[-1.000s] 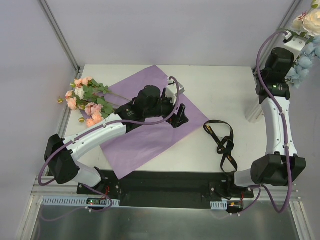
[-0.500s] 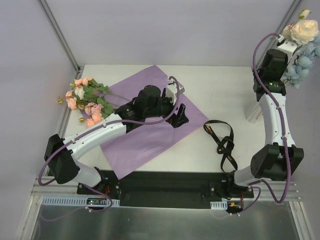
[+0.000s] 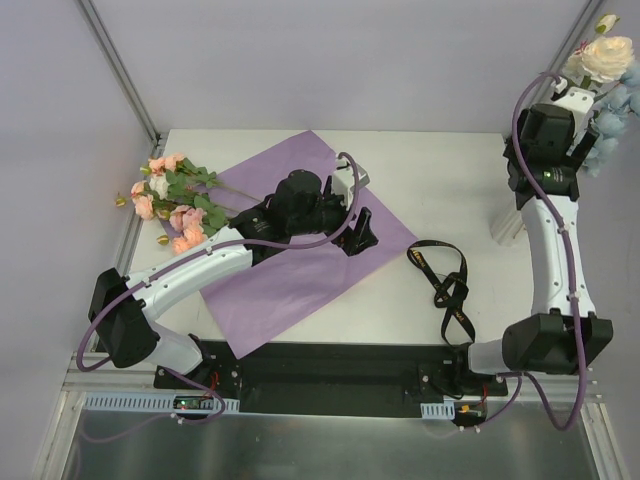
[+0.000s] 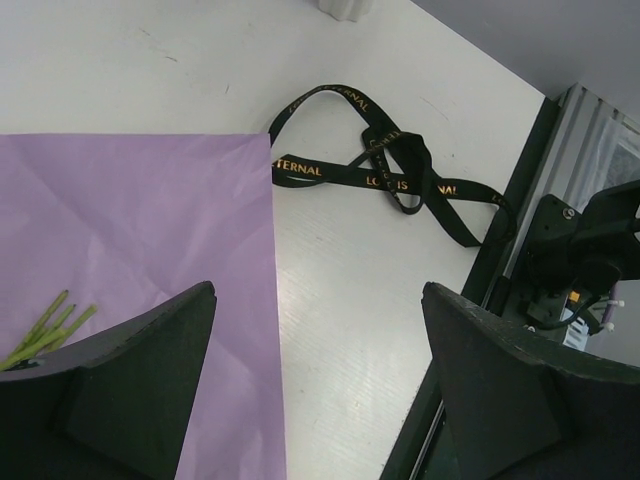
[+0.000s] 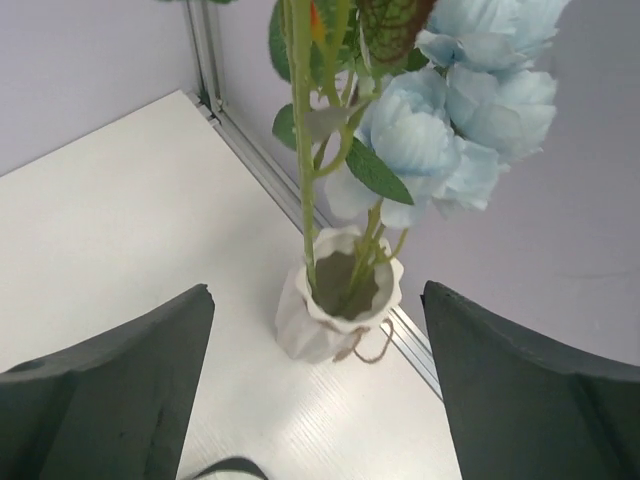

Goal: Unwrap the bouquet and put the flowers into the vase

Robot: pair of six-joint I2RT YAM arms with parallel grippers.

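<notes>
The right gripper (image 5: 316, 290) hangs above the vase (image 5: 335, 325), its fingers wide apart and holding nothing. The blue and cream flowers (image 5: 450, 130) stand with their stems inside the vase, leaning on its scalloped rim, so they likely need no support. The vase sits at the far-right edge of the surface (image 3: 440, 180).

The purple paper (image 3: 300, 275) lies flat and the black ribbon (image 3: 445, 280) loose, so unwrapping looks done. The left gripper (image 4: 315, 300), fingers apart and empty, hovers over the paper near green stem ends (image 4: 40, 335), probably lined up for the pink roses (image 3: 165, 200) lying at the left edge.

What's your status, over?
Left end effector open over purple paper; right end effector open above vase. Blue flowers in vase; pink roses by paper. Ribbon loose on table.
</notes>
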